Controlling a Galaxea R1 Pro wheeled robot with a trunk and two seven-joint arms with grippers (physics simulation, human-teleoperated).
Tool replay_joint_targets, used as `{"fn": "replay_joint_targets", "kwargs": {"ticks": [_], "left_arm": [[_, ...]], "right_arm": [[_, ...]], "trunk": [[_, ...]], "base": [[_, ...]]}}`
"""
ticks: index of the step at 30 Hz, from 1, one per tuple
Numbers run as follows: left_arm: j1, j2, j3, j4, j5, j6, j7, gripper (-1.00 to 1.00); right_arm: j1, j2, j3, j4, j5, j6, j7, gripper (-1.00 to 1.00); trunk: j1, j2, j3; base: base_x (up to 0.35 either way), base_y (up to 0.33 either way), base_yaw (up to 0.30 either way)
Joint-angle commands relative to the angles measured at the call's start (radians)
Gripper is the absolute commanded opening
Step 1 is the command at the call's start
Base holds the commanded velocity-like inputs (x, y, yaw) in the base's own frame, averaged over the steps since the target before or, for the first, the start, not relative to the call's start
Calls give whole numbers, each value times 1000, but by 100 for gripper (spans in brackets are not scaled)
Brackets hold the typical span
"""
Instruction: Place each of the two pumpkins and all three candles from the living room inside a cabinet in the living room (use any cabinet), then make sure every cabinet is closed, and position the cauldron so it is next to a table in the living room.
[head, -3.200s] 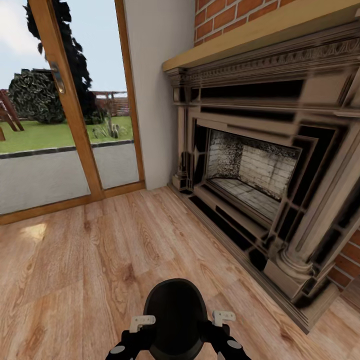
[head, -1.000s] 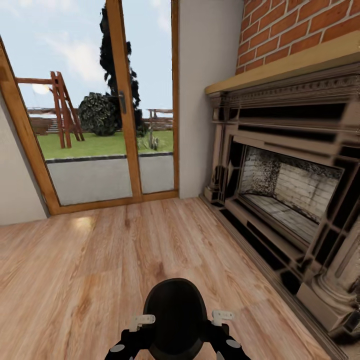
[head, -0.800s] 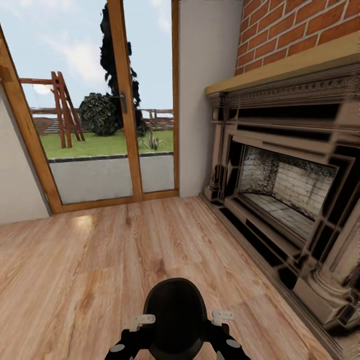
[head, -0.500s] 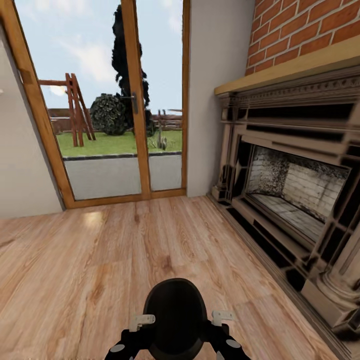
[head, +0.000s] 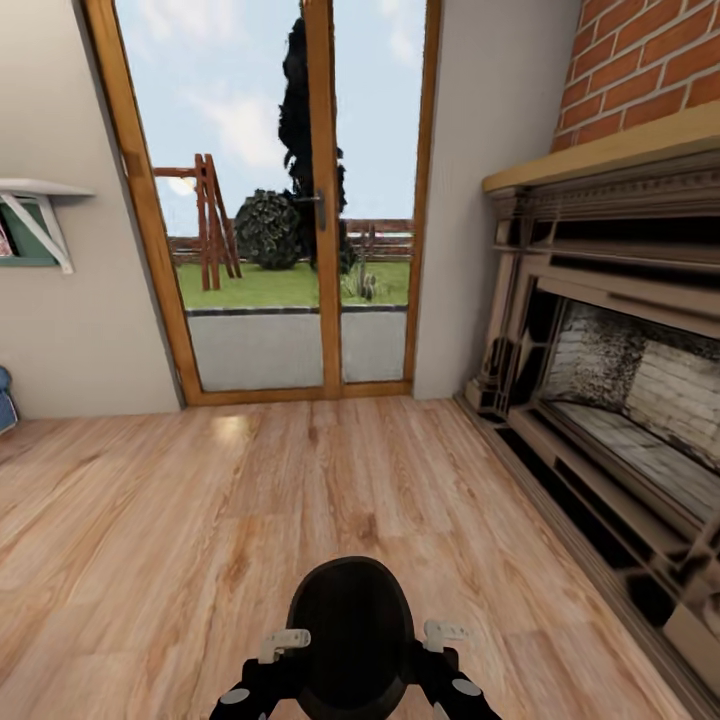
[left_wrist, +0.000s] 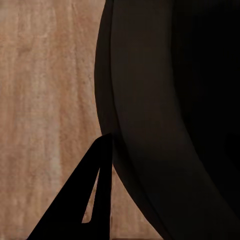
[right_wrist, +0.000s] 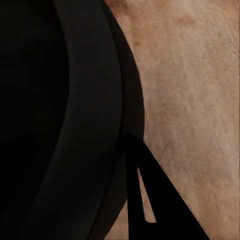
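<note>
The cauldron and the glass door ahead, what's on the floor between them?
In the head view, nothing: bare wood floor runs from the black cauldron, carried between both arms, to the glass door.

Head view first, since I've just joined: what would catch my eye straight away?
A black cauldron sits low at the centre between the left gripper and the right gripper. Ahead, wood-framed glass doors open onto a garden, and an ornate fireplace under red brick lines the right wall.
</note>
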Motion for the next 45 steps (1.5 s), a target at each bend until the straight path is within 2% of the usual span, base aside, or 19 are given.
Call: {"fn": "replay_joint_targets", "kwargs": {"ticks": [1, 3, 45], "left_arm": [[-1, 0, -3, -7, 15, -47, -2, -100], [-1, 0, -4, -7, 15, -47, -2, -100], [-1, 0, -2, -7, 13, -47, -2, -100]], "right_arm": [[0, 1, 4, -2, -51, 1, -4, -100], [0, 1, 5, -2, -51, 1, -4, -100], [0, 1, 8, 1, -48, 3, -5, -100]], "trunk": [[-4, 7, 2], [-12, 21, 9], [-12, 21, 9]], "base": [[0, 0, 291], [0, 0, 291], [-31, 0, 292]]}}
